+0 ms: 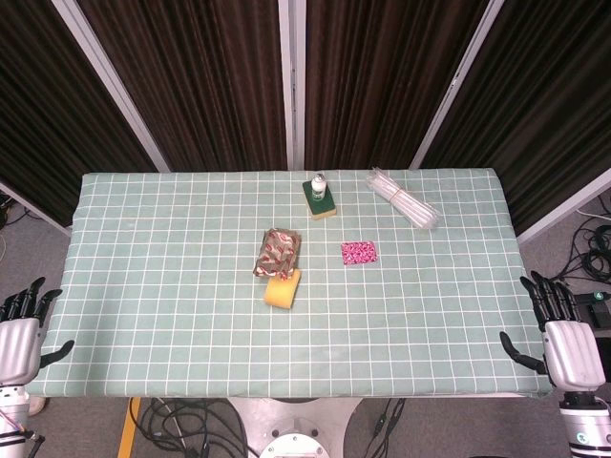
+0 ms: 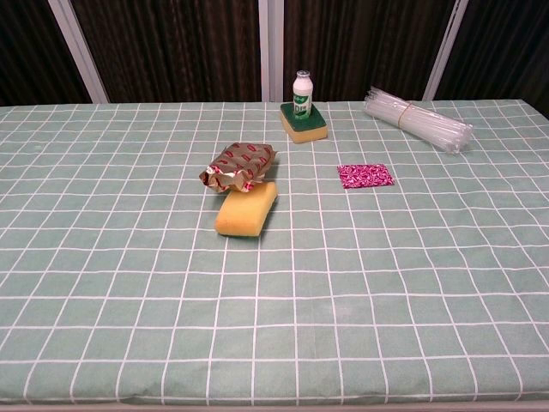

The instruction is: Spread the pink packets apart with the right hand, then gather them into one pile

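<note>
Lying flat mid-table, the pink packets (image 1: 359,253) sit far from the right hand (image 1: 563,343), which hangs spread and empty.

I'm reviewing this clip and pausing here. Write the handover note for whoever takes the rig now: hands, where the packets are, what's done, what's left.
Left hand: open, holding nothing, at the table's near left corner.
Right hand: open, holding nothing, at the near right corner, well away from the packets.
Pink packets: sitting as one compact stack right of centre on the green checked tablecloth, apart from the yellow sponge and the snack wrapper.
Done: nothing visible; the packets look untouched.
Left: reach in with the right hand, spread the packets apart, then gather them into one pile.
</note>
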